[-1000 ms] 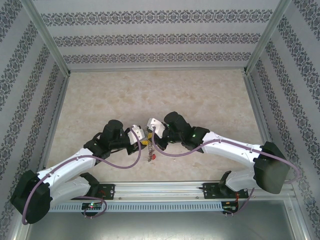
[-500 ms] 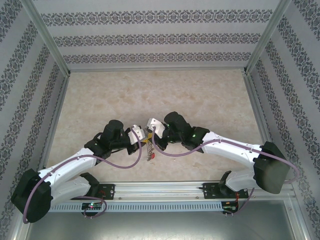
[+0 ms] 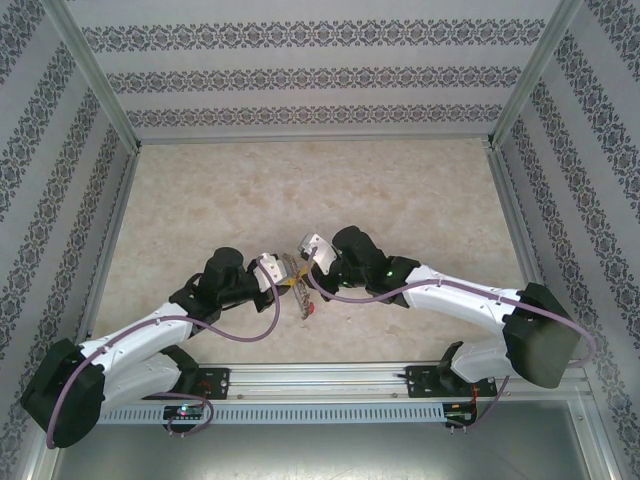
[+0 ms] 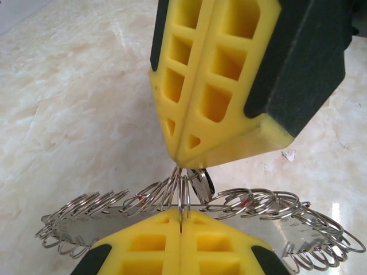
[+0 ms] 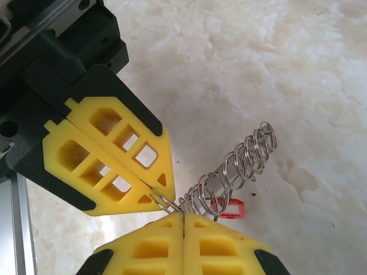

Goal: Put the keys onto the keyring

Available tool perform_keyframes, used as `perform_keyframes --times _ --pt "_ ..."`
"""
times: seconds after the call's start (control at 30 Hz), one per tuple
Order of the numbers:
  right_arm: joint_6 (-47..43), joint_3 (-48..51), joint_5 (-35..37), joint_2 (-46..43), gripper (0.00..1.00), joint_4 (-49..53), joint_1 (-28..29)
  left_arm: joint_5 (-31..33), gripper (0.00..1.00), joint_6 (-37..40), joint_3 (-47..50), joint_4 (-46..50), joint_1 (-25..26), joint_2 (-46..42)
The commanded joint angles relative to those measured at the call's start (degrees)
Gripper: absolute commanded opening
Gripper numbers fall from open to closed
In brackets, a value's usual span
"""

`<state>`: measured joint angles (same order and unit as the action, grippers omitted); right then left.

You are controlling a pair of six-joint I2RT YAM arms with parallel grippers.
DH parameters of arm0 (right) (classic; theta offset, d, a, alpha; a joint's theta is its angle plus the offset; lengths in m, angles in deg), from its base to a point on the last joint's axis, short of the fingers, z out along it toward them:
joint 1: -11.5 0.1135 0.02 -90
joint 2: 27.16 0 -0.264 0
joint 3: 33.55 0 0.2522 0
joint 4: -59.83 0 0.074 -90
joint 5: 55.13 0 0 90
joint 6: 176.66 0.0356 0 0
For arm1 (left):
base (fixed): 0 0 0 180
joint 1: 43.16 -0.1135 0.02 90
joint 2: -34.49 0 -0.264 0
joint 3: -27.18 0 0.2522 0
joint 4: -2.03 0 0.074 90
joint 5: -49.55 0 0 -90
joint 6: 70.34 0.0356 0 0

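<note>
Keyring (image 4: 166, 195): thin grey metal, rim crowded with small loops, raised off table (image 5: 287, 69). 1 red key tag (image 5: 228, 207) hangs beneath it. Other keys indistinct.

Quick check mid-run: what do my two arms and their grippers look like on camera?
The left arm and right arm are white shells with black joints; a purple cable loops along each. The left gripper and right gripper carry yellow wedge-shaped jaws with a lattice of open pockets, set in black mounts.
</note>
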<state>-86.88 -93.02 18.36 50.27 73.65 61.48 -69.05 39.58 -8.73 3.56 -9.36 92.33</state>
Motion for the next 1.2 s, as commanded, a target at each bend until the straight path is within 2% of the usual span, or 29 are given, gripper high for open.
perform_keyframes --times 0.0,0.03,0.17,0.3,0.43,0.8,1.17 --pt "1.7 -0.7 2.1 1.1 0.00 -0.8 -1.0 -0.5 0.00 -1.8 1.7 -3.6 0.7 -0.3" --pt "1.5 -0.8 1.6 1.2 0.00 -1.1 -1.0 -0.6 0.00 -1.9 1.8 -3.5 0.7 -0.1" --pt "0.9 -2.1 -1.2 1.5 0.00 -1.8 -0.3 -0.6 0.25 -1.6 1.6 -2.5 0.7 -0.1" --pt "0.3 -3.3 -2.0 1.7 0.00 -2.0 0.4 -0.9 0.31 -0.4 0.3 -0.1 0.8 -0.4" --pt "0.0 -3.8 -2.2 1.7 0.00 -2.2 0.7 -1.7 0.35 0.4 -0.7 1.5 0.7 0.0" --pt "-0.7 -4.4 -3.1 2.1 0.00 -1.7 0.8 -1.1 0.35 0.6 -1.8 1.3 0.7 -0.9" --pt "-1.4 -4.3 -3.7 1.5 0.00 -1.5 0.9 2.4 0.35 0.0 -1.6 0.9 0.7 -1.9"
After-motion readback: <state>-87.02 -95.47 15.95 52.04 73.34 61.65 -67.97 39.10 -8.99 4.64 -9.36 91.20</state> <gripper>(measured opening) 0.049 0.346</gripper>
